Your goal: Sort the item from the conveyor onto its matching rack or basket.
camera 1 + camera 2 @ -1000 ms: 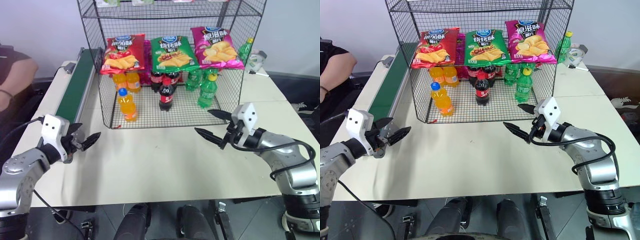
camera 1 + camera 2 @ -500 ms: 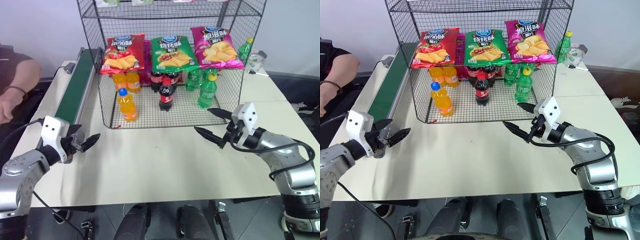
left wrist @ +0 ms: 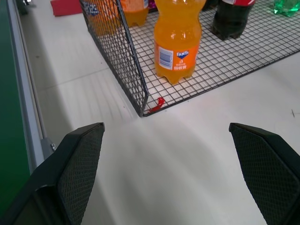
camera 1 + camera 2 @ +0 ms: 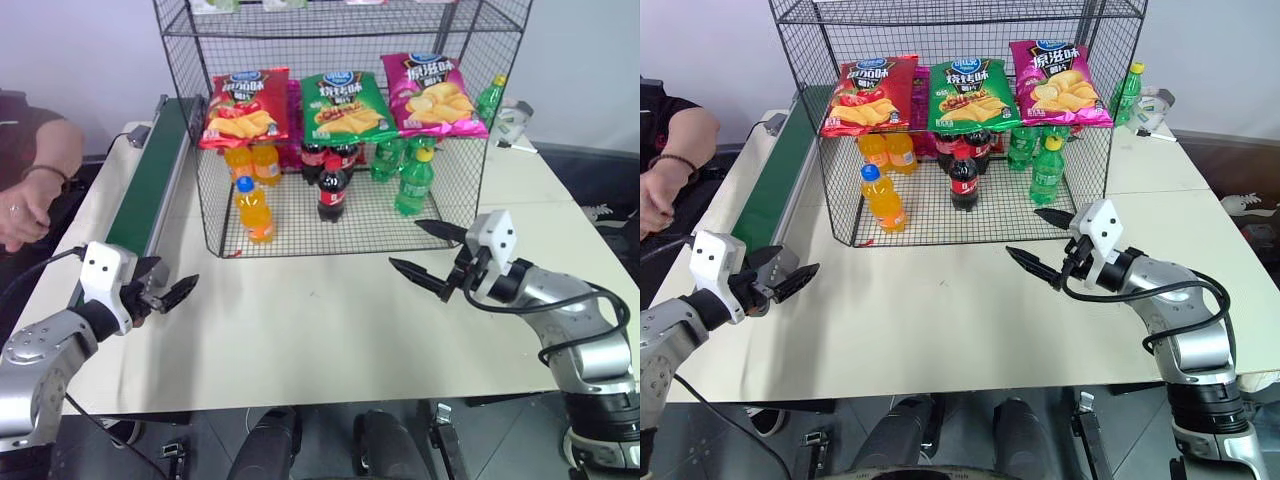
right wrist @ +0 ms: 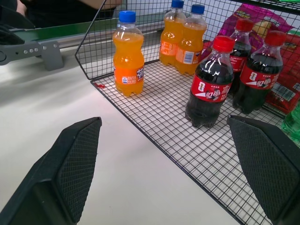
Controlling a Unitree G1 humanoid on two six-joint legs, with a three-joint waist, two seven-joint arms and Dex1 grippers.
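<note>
On the bottom tier of the black wire rack (image 4: 215, 130), near its front left corner, you will find the orange soda bottle (image 4: 254, 210) standing upright on the grid floor, blue cap up. Two more orange bottles (image 4: 252, 162) stand behind it, deeper in the same tier. Beside them, toward the middle of the tier, stand the dark cola bottles (image 4: 333, 188) with red caps, one forward and the others behind. Farther to the right you see the green soda bottles (image 4: 414, 182), again with one set forward.

Note the three crisp bags on the tier above: a red bag (image 4: 245, 107), a green bag (image 4: 346, 104) and a pink bag (image 4: 434, 95), lying side by side at the front edge.

Locate the conveyor (image 4: 152, 180) along the left side of the rack; its dark green belt carries nothing on the stretch that shows. A person's hand (image 4: 22, 212) rests beyond the conveyor at the left edge.

Check the left gripper (image 4: 165, 292): it hovers over the white table (image 4: 310, 330), near the conveyor's near end, jaws spread wide and holding nothing. Check the right gripper (image 4: 432, 253): it hangs in front of the rack's right front corner, jaws likewise spread wide and empty, pointing toward the cola bottles.
</note>
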